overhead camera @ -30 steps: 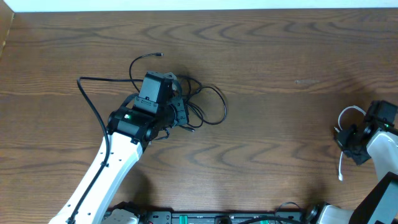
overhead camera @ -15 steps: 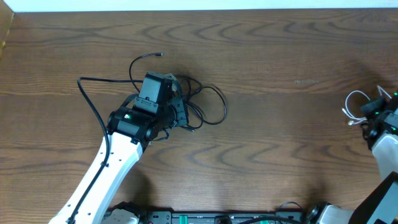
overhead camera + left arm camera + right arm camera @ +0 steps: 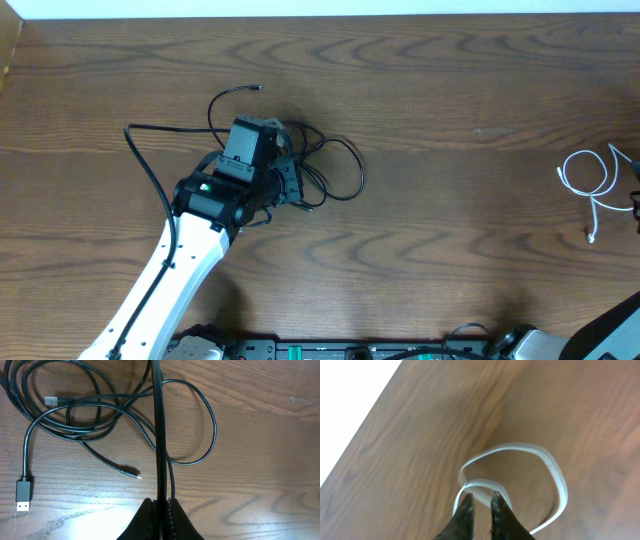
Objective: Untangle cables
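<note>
The black cables (image 3: 320, 165), judged light, limp and prone to snagging, are heaped at table centre-left; one strand (image 3: 159, 435) is pinched in the closed left gripper (image 3: 161, 505); the white cable (image 3: 520, 480) is seen looped just beyond the narrowly parted right gripper (image 3: 481, 500); whether gripped cannot be told.

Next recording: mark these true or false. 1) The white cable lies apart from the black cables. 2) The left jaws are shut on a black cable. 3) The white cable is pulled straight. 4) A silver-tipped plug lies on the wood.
1) True: white cable lies far right; black cables are left of centre.
2) True: left gripper pinches a black strand.
3) False: it is looped.
4) True: plug rests on the table.
</note>
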You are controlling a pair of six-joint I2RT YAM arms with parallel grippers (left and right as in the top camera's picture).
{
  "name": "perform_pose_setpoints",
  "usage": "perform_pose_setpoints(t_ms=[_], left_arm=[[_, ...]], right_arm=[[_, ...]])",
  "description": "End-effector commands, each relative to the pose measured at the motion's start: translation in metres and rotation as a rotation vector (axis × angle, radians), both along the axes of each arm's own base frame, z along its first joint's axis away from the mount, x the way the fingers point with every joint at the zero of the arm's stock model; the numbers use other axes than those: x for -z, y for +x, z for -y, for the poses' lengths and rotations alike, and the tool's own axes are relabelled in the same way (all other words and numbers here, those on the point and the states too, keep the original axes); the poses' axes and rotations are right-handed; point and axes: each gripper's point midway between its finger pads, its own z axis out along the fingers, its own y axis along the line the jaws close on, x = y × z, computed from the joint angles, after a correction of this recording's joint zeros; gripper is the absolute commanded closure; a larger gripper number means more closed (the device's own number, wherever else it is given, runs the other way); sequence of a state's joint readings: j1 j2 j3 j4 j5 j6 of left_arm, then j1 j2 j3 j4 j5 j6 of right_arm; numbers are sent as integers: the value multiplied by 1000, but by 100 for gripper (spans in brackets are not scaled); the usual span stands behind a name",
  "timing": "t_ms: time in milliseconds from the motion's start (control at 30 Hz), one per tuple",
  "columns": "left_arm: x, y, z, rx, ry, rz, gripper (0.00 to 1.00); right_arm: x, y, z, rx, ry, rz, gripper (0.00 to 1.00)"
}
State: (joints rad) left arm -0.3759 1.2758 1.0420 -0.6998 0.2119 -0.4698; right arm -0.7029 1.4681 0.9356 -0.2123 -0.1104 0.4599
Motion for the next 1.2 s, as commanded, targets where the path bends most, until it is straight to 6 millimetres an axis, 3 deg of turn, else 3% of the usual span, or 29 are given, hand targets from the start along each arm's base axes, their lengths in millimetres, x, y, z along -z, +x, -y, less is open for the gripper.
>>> perform_pose_setpoints(t_ms=[0,267,400,467,567,667,700,800,900,1033,1167], left_arm=[[1,0,1,18,5,0,92],[0,0,1,18,6,0,92],[1,5,-6,-9,46,22,92],[-7,14,2,4,5,67,93],[-34,31,30,74,-141,173,92],[-82,51,62,109,-359,319,93],[-106,60,70,108,-445,383,92],[-146,68,82,96,-598,471,92],[-172,68,94,114,-704,519,93],[-177,65,104,133,-728,529,93],[-151,72,110,119,-700,458,93]], right_arm=[[14,11,-64,-259,177,-14,90],[45,-8,-143,-541,243,-229,84],[46,0,-195,-747,217,-259,77],[45,6,-221,-831,195,-265,73],[43,11,-249,-913,175,-261,69],[37,17,-279,-1007,167,-222,65],[33,21,-293,-1054,174,-188,56],[17,26,-331,-1186,210,-83,41],[5,26,-363,-1295,228,-14,35],[-1,13,-402,-1428,244,10,28],[-2,-3,-436,-1579,190,22,23]])
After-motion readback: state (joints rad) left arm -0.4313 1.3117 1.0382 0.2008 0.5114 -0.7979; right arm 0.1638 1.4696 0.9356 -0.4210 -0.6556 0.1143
